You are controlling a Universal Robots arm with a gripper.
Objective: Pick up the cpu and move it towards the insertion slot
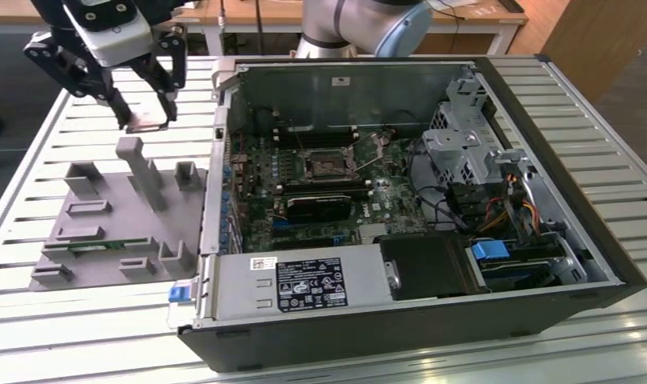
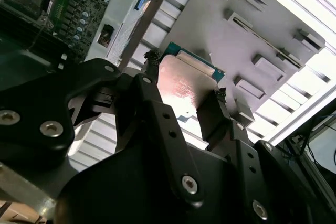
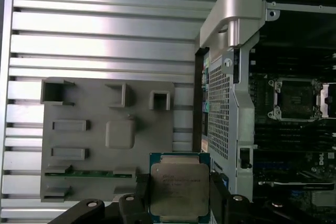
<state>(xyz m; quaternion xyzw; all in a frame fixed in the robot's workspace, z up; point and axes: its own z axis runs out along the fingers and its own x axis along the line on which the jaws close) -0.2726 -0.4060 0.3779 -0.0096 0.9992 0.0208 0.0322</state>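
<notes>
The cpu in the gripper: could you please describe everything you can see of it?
The cpu is a flat square chip with a dull silvery metal top bearing faint print and a green board edge around it. It is held off the grey fixture plate, clamped on two opposite sides by the gripper, whose black fingers touch it. It sits outside the open computer case.

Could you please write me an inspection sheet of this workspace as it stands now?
Surface: slatted metal table, carrying a grey fixture plate and an open computer case.
Job's things: cpu held clear of the fixture plate, off to the exterior view's left of the case; insertion slot on the motherboard is vacant.
Clutter: green memory module seated in the fixture plate.
Grippers: gripper shut on the cpu's two opposite edges.
Cables: bundle of coloured wires inside the case by the drive bays.
Surroundings: wooden furniture behind the table.
</notes>
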